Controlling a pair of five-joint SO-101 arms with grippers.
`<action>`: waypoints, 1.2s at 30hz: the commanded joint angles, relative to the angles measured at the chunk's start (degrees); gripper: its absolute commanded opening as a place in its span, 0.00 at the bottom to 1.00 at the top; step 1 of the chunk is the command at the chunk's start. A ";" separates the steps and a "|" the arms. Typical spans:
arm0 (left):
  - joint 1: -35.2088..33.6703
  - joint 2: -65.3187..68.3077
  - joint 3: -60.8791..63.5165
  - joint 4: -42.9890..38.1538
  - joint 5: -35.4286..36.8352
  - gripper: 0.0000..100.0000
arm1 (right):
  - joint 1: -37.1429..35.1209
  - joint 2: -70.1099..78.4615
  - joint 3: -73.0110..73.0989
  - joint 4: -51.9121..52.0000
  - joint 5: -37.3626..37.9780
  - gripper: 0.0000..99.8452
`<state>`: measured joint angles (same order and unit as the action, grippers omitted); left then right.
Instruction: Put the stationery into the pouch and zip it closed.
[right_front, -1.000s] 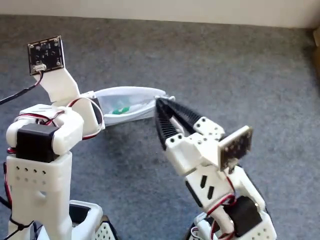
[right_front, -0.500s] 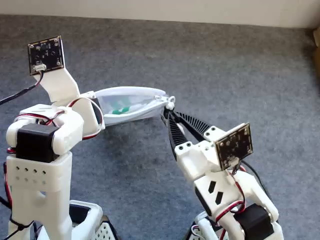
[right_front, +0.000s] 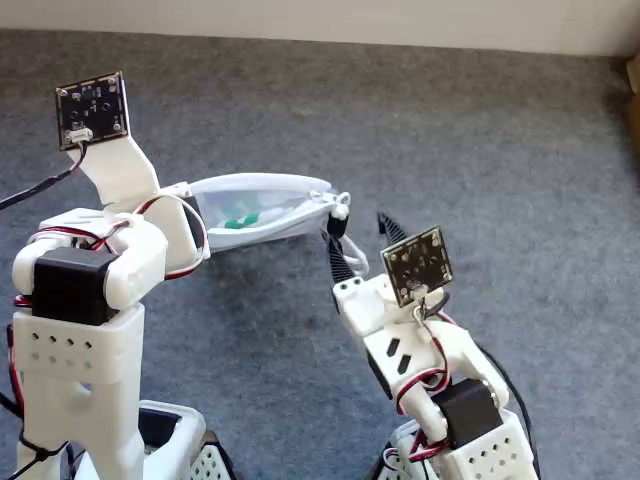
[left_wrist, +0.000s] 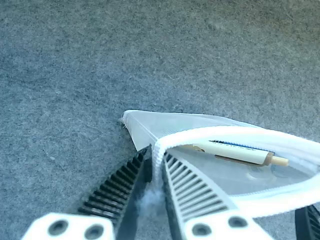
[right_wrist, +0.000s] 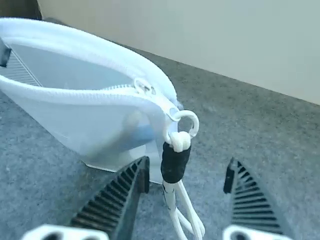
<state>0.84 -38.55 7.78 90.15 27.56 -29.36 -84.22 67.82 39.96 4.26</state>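
Your left claw is pinching the pouch rim. Your right claw is gaping around the zipper pull.

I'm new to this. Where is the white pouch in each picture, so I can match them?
High view: the pouch sits between the two arms, upper middle.
Left wrist view: the left gripper pinches the pouch at one end; a pen lies inside.
Right wrist view: the pouch is just beyond the open right gripper, zipper pull nearest.
Shared landmark: the white zipper band around its mouth.
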 joint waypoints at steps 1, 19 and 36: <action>-0.57 0.48 0.22 -0.26 0.44 0.01 | 0.40 0.48 -0.04 -5.05 0.62 0.25; -0.57 0.48 2.07 -0.70 0.35 0.01 | 3.12 22.02 -5.32 -14.73 0.62 0.19; -0.66 0.48 2.07 -0.70 0.35 0.01 | 5.05 2.42 -4.00 -4.88 4.84 0.01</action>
<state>0.92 -38.73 9.27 89.98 27.56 -24.88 -74.37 66.77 33.98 8.31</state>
